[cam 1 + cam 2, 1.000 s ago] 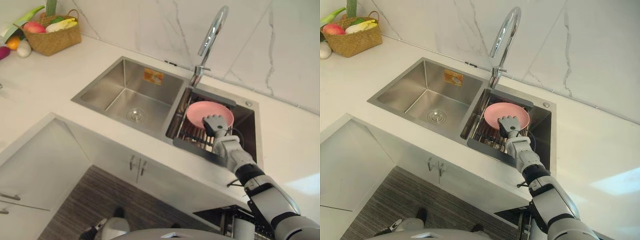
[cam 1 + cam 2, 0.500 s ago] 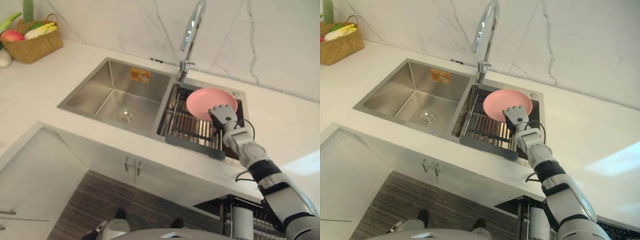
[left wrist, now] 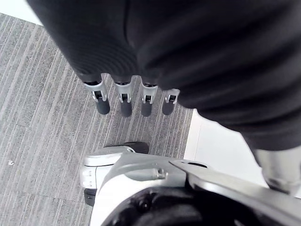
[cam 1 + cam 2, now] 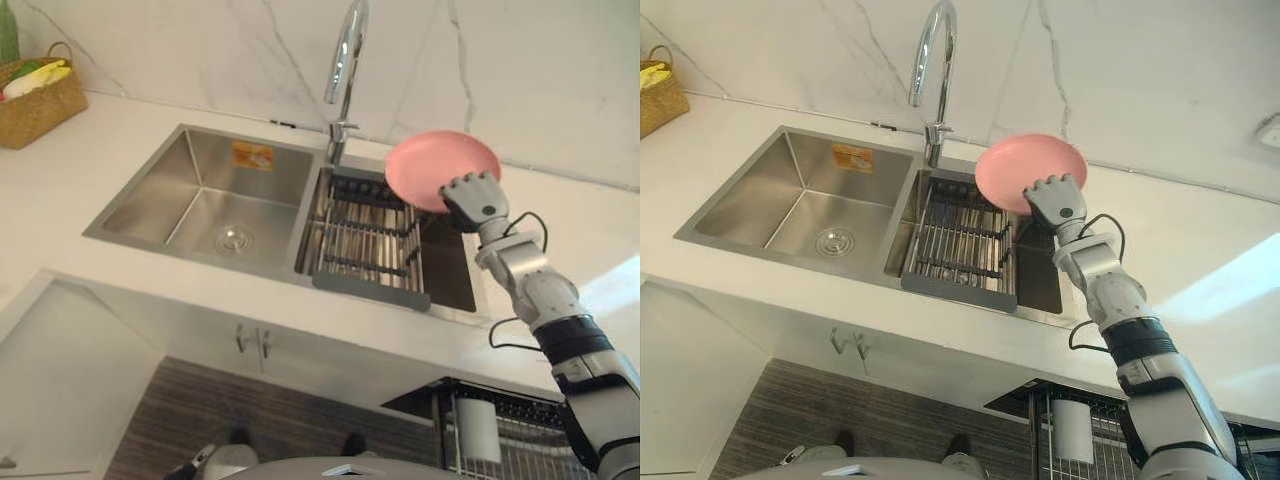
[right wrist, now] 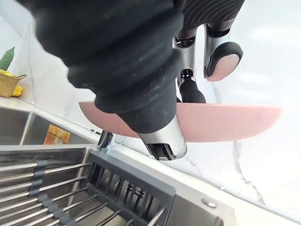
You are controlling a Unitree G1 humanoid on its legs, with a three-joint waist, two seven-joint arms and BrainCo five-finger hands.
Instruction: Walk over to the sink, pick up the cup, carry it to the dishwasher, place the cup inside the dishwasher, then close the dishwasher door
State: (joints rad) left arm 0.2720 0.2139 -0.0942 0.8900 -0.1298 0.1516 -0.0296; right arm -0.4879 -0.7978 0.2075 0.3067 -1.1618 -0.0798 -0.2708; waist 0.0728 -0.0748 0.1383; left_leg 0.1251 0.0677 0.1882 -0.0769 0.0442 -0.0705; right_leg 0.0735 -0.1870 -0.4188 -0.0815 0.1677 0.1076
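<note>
Plate, pink, pinched in right hand above sink; left hand fingers straight.

Place: a home kitchen, seen from above at the worktop.
Sink: a steel double-bowl sink is sitting in a white countertop, with a tall curved faucet rising over it and a dish rack lying in the right bowl.
Wall: white veined panels are running behind the counter.
Counter: a wicker basket of produce is standing at the far left.
Below: white cabinet doors are facing a grey striped floor, and a wire rack is jutting out under the counter.
</note>
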